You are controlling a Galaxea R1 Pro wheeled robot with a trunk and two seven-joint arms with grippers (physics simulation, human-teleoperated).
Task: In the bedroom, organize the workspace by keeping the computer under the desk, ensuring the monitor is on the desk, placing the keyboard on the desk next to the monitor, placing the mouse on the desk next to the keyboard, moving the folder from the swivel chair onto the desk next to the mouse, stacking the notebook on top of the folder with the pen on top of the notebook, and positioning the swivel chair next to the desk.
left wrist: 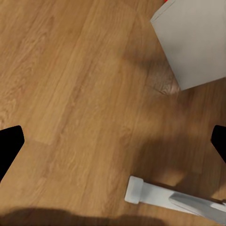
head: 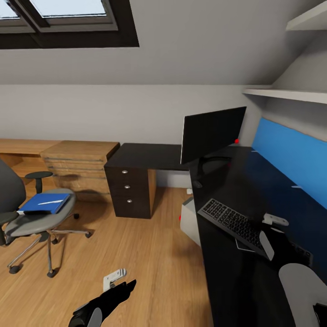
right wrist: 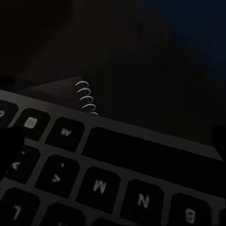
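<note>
I see the keyboard [head: 238,225] lying slantwise on the black surface [head: 236,281], one corner close to the surface's front edge. A grey notebook [head: 244,247] peeks out from under its near end; on my right wrist camera its spiral binding [right wrist: 86,100] shows just past the keyboard's [right wrist: 94,179] space-bar edge. My right claw [head: 271,234] sits low over the keyboard's near end, and I cannot tell whether it is released or clenched. The monitor [head: 212,133] stands at the surface's inner corner. The computer [head: 190,219] rests on the wooden floor [head: 150,263] at the surface's edge, partly beneath it; the left wrist camera catches its corner [left wrist: 197,42].

My left claw [head: 113,278] hangs low above bare floor with its fingers released, dark tips wide apart. The swivel chair [head: 34,215] stands well apart to my left, carrying the blue folder [head: 45,203] with the pen [head: 50,201] on top. Open floor lies between chair and surface.
</note>
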